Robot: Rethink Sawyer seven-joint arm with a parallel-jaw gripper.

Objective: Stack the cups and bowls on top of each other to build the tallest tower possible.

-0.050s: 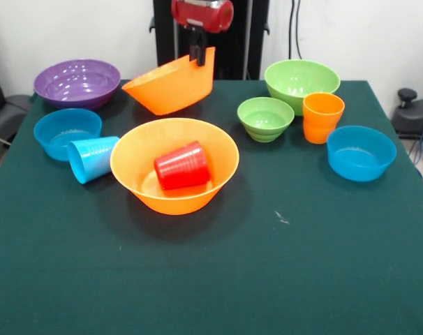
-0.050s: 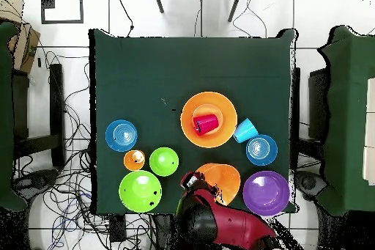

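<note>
Table (image 1: pixel 281 279), green cloth.
Lg orange bowl (image 1: pixel 175 167) at centre, red cup (image 1: pixel 183 166) on its side inside.
2nd lg orange bowl (image 1: pixel 171 86) tilted, rim pinched by gripper (image 1: pixel 197 56).
Lg purple bowl (image 1: pixel 77 82), lg green bowl (image 1: pixel 301 84) at far side.
Orange cup (image 1: pixel 322 117) upright; lt blue cup (image 1: pixel 91 158) tipped over, touching centre bowl.

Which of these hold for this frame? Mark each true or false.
1. The red cup lies on its side inside an orange bowl. True.
2. The tool grips the purple bowl. False: it holds the rim of the tilted orange bowl.
3. The orange cup stands upright. True.
4. The blue cup is stacked on a green bowl. False: it lies on the table, against the orange bowl.
</note>
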